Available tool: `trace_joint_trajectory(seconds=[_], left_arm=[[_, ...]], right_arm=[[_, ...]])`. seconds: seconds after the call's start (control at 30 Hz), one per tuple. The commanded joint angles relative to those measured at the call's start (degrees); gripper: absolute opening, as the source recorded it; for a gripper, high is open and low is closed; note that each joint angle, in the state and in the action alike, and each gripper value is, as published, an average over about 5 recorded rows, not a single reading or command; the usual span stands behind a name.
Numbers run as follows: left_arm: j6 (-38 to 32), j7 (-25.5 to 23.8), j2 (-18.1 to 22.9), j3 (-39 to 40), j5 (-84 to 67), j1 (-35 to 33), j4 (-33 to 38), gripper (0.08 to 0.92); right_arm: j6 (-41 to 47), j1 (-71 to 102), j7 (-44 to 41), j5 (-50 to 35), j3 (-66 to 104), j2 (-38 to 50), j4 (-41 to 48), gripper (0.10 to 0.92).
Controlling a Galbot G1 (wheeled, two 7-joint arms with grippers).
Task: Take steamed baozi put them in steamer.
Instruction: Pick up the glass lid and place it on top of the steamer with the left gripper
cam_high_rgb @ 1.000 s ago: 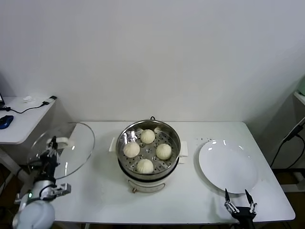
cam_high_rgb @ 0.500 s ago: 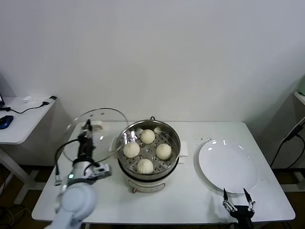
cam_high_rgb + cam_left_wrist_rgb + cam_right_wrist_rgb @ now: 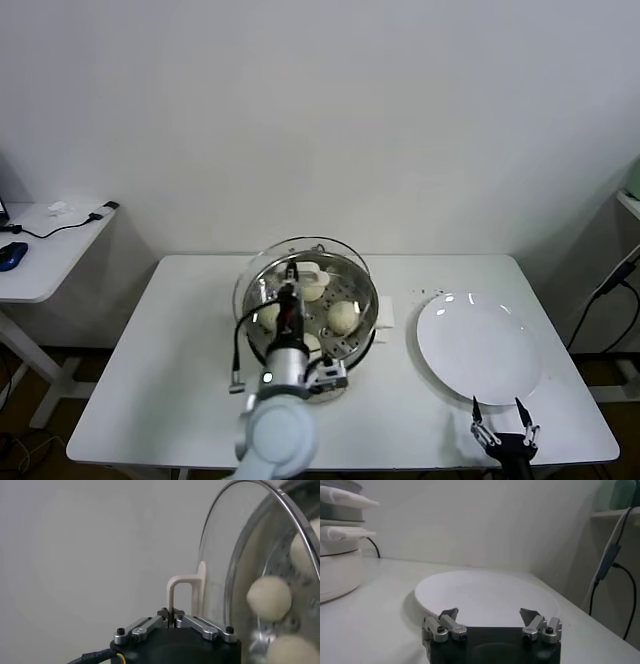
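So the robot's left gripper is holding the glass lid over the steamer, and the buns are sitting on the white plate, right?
Not quite. The baozi are in the steamer, not on the white plate, which the head view shows bare. The left gripper does hold the glass lid by its handle over the steamer.

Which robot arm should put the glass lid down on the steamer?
Left. Its gripper is shut on the glass lid handle, right over the steamer. The right gripper waits open near the plate.
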State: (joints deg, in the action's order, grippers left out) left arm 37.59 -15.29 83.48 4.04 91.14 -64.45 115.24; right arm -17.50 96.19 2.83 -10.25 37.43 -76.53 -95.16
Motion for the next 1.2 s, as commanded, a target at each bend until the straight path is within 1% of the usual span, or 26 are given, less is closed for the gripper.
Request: trace_joint_trajectory(seconds=[0.03,0.5,0.7,1.2], left_arm=[[1.7,-1.0,8.4,7.2,7.4,1.8,-6.0,0.136],[1.8,1.2,6.1,2.1,7.0,1.3,-9.3,0.136],[1.7,1.7,5.2,0.6,6.9,0.3,-9.6,0.136],[1.5,4.1,5.1,-0.5,6.2,-0.2,-11.8,0.136]], right_arm=[[-1.4,-0.1,0.3,-0.1,0.0,-0.2,0.9,0.823],[-2.9,0.1,0.8,0.7,0.1,-0.5,0.6,0.823],[-3.4,0.2,0.6,0.8,0.0,-0.4,0.7,0.823],[-4.6,-0.1,0.6,0.9,0.0,-0.4,1.0,0.823]])
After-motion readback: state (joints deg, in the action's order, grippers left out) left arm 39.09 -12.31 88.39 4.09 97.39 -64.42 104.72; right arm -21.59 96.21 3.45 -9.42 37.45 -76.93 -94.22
